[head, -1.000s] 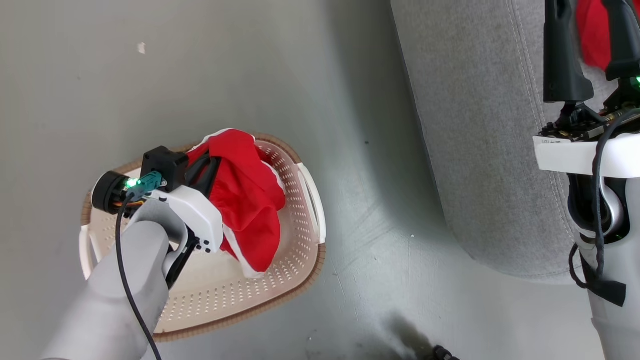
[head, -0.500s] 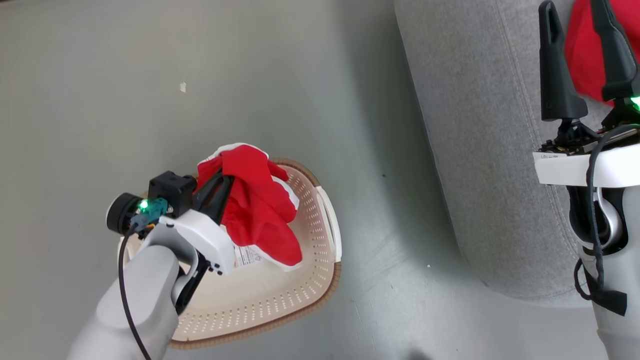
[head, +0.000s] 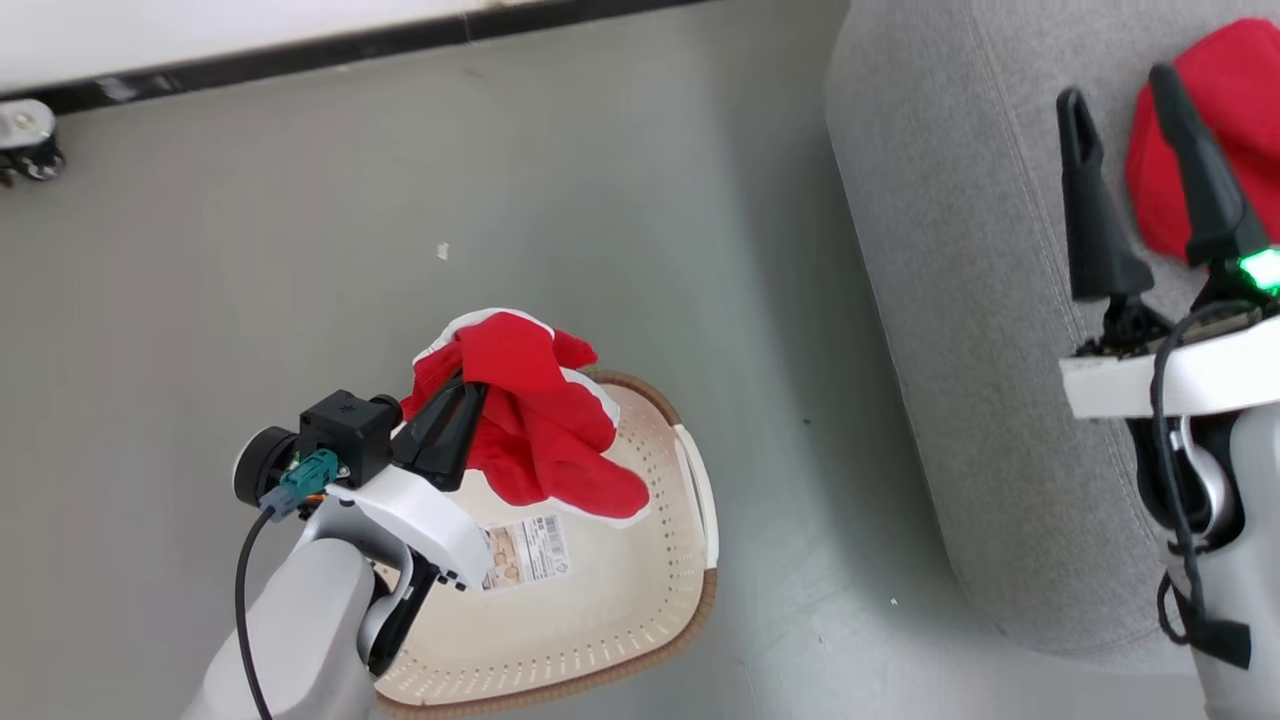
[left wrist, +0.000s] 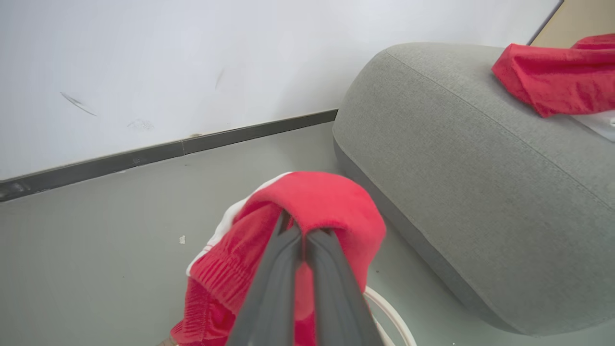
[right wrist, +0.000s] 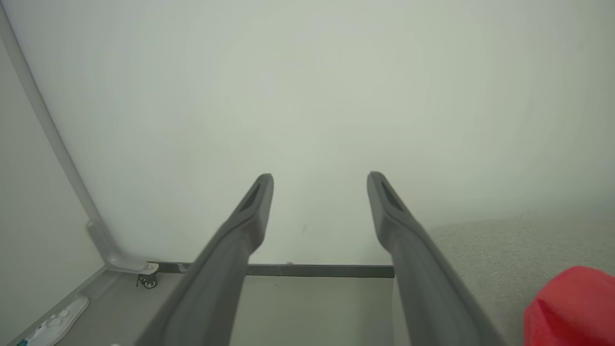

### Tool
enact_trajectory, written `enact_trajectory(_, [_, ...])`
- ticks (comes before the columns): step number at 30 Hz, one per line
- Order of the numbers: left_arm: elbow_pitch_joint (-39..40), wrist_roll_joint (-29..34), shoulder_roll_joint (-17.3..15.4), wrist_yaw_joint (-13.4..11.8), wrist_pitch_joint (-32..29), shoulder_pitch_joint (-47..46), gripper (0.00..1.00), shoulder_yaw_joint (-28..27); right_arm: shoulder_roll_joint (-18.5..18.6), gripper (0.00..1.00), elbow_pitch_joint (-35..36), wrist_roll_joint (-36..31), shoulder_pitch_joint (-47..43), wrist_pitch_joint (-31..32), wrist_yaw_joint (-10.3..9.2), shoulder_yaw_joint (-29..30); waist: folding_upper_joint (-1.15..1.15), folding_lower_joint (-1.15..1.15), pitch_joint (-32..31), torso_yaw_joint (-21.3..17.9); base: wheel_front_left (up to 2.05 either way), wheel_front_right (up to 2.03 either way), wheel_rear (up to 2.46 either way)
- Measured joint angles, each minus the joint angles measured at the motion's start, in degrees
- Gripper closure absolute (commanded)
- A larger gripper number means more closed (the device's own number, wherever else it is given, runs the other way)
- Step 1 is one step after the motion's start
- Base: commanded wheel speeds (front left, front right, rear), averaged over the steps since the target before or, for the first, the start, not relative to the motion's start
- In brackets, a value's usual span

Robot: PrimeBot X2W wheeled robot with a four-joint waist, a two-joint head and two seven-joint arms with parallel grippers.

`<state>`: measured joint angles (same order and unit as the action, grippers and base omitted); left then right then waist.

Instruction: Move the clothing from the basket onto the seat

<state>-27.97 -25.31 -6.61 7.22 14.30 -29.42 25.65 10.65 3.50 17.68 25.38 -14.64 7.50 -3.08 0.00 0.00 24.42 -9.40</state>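
A red garment with white trim [head: 535, 415] hangs bunched from my left gripper [head: 470, 385], which is shut on it above the far rim of the cream basket [head: 600, 610]. The left wrist view shows the two fingers pressed together in the red fabric [left wrist: 307, 206]. A second red garment [head: 1225, 130] lies on the grey seat [head: 960, 300], also seen from the left wrist as red cloth [left wrist: 552, 77] on the seat [left wrist: 456, 158]. My right gripper [head: 1115, 85] stands open over the seat beside that garment, nothing between its fingers [right wrist: 250, 211].
The basket floor bears a printed label [head: 525, 552] and no other cloth. Grey floor lies between basket and seat. A white wall with a dark baseboard [head: 330, 45] runs behind. A caster wheel [head: 28, 140] sits at the far left.
My left gripper has lifted the red garment up out of the basket, baring the label on the basket floor. The head camera has tilted up, bringing the wall and baseboard into view.
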Motion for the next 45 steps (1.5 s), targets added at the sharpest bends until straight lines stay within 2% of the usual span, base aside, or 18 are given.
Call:
enact_trajectory(17, [9.5,1.3,1.0,0.0,0.0,3.2,1.00,-1.8,2.5,0.00,-2.8,1.0,-5.2,0.0,0.00,-7.6,0.00,0.00,-7.8,4.5,0.00,0.00,0.00])
enact_trajectory(23, [11.1,1.3,1.3,0.0,0.0,3.2,1.00,-1.4,4.3,0.00,-4.2,1.7,-5.7,0.0,0.00,-12.4,0.00,0.00,-10.1,6.1,0.00,0.00,0.00])
enact_trajectory(45, [12.5,1.4,1.2,0.0,0.0,2.6,1.00,2.8,7.0,0.00,-5.6,4.1,-7.8,0.0,0.00,-30.8,0.00,0.00,-16.5,11.5,0.00,0.00,0.00])
